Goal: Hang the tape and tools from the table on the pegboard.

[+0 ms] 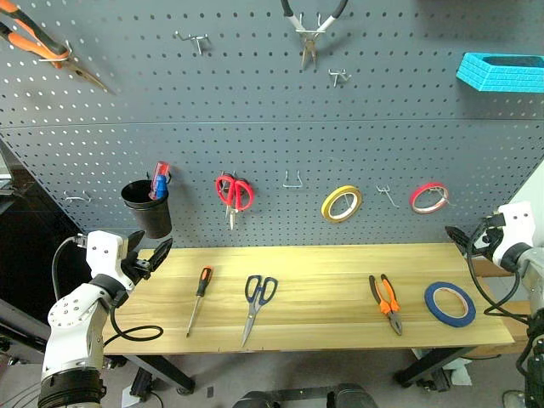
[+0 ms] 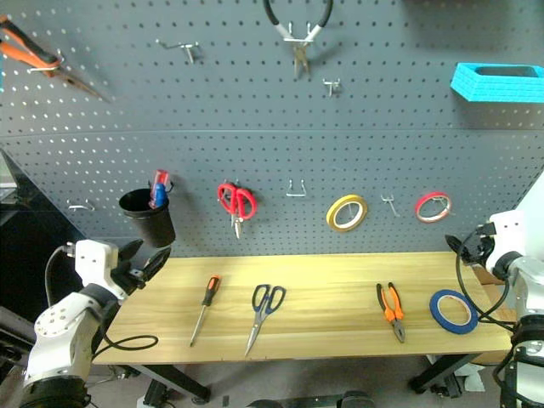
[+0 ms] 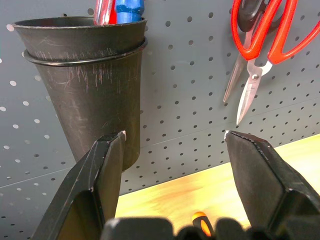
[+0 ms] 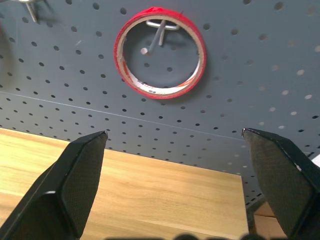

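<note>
Nothing hung yet, all four pieces sit on the desk [image 1: 331,316].
Screwdriver [image 1: 199,297], scissors [image 1: 257,302], pliers [image 1: 386,302], blue tape [image 1: 450,303] lie in a row below the pegboard [image 1: 280,153]; left end effector [image 1: 153,257] and right end effector [image 4: 180,165] both released, empty.

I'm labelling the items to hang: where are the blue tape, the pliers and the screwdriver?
blue tape [image 1: 450,304]: left eye view, near edge of the ring.
pliers [image 1: 388,299]: left eye view, orange handles just behind the pivot.
screwdriver [image 1: 204,279]: left eye view, orange-and-black handle.
</note>
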`<action>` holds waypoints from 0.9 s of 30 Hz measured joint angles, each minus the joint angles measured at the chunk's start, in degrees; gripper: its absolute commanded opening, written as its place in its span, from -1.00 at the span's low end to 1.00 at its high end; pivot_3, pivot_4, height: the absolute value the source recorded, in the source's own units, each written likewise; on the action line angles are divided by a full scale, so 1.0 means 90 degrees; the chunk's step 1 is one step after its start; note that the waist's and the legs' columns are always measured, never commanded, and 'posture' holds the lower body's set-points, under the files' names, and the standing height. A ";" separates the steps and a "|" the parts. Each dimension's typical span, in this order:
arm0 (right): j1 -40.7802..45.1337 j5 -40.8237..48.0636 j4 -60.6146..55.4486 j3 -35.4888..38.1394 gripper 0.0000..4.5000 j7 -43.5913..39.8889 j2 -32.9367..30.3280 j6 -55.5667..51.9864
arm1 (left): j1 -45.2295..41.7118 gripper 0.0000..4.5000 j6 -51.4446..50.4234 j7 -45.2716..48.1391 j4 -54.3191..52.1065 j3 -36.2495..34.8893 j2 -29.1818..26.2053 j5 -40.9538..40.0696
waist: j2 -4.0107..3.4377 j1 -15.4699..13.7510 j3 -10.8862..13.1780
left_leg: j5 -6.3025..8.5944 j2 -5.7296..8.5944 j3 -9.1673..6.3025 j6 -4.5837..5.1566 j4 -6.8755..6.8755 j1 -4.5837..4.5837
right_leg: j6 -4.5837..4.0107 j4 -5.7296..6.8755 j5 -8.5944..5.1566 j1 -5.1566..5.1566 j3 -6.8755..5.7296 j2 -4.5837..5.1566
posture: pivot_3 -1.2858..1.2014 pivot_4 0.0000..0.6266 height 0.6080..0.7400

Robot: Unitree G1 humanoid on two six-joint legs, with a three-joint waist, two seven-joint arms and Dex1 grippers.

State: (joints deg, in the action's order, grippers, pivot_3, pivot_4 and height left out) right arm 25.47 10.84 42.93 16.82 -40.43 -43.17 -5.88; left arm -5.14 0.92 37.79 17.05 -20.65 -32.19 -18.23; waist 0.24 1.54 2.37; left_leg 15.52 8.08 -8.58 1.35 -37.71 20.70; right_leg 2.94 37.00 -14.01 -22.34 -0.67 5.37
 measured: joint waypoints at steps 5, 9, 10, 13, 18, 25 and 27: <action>-0.0016 0.0001 0.0000 0.0001 1.00 0.0002 0.0000 -0.0016 | 0.0012 0.50 -0.0067 0.0032 0.0000 -0.0001 -0.0001 -0.0006 | -0.0007 0.0000 0.0012 | 0.0001 0.0000 0.0000 0.0001 0.0000 0.0000 | 0.0005 0.0000 -0.0003 0.0000 0.0000 0.0000 | -0.02 -0.92 1.00; -0.0021 0.0001 0.0000 0.0001 1.00 0.0002 0.0000 -0.0065 | 0.0012 0.50 -0.0090 0.0061 -0.0001 -0.0001 -0.0001 -0.0093 | -0.0013 0.0001 0.0026 | 0.0001 0.0000 0.0000 0.0001 0.0000 0.0000 | 0.0023 0.0001 -0.0014 0.0000 0.0000 0.0000 | -0.02 -0.88 1.00; -0.0021 0.0000 -0.0001 0.0001 1.00 0.0001 0.0000 -0.0082 | 0.0012 0.50 -0.0104 0.0073 -0.0010 -0.0001 -0.0004 -0.0110 | -0.0015 0.0000 0.0035 | 0.0001 0.0000 0.0000 0.0002 0.0000 0.0000 | 0.0023 0.0000 -0.0014 0.0000 0.0001 0.0000 | -0.02 -0.88 1.00; -0.0020 -0.0009 -0.0003 -0.0007 1.00 0.0016 0.0000 -0.0140 | 0.0032 0.50 -0.0218 0.0199 -0.0132 0.0000 -0.0021 -0.0210 | -0.0018 0.0001 0.0048 | 0.0002 0.0000 0.0000 0.0002 0.0000 0.0002 | 0.0023 0.0000 -0.0014 -0.0001 0.0001 0.0000 | -0.02 -0.86 1.00; -0.0018 -0.0072 -0.0008 -0.0087 1.00 0.0049 -0.0018 -0.0401 | 0.0348 0.50 -0.0606 0.0605 -0.0712 0.0034 -0.0105 -0.0441 | -0.0039 0.0007 0.0094 | 0.0007 0.0000 0.0005 0.0008 0.0000 0.0004 | 0.0017 -0.0003 -0.0012 -0.0004 0.0005 0.0000 | -0.01 -0.83 1.00; 0.0043 -0.0221 0.0003 -0.0397 1.00 -0.0018 -0.0098 -0.0789 | 0.0684 0.50 -0.1175 0.1029 -0.1568 0.0464 -0.0250 -0.0501 | -0.0070 -0.0005 0.0194 | 0.0008 -0.0002 0.0009 0.0010 0.0000 0.0004 | 0.0021 -0.0002 -0.0017 -0.0004 0.0007 0.0001 | -0.01 -0.75 1.00; 0.0142 -0.0342 0.0085 -0.0534 1.00 -0.0026 -0.0136 -0.0950 | 0.0696 0.50 -0.1292 0.1117 -0.1752 0.0670 -0.0268 -0.0476 | -0.0071 -0.0005 0.0248 | 0.0008 -0.0003 0.0010 0.0010 0.0000 0.0006 | 0.0021 -0.0001 -0.0016 -0.0006 0.0007 0.0001 | -0.01 -0.70 1.00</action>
State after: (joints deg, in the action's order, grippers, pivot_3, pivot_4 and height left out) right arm 26.75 7.77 43.70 12.01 -40.67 -44.39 -14.43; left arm 1.13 -10.72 47.84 1.28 -14.62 -34.61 -22.51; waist -0.40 1.50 4.60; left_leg 15.59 8.06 -8.49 1.44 -37.71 20.75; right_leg 3.13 36.99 -14.16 -22.40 -0.61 5.38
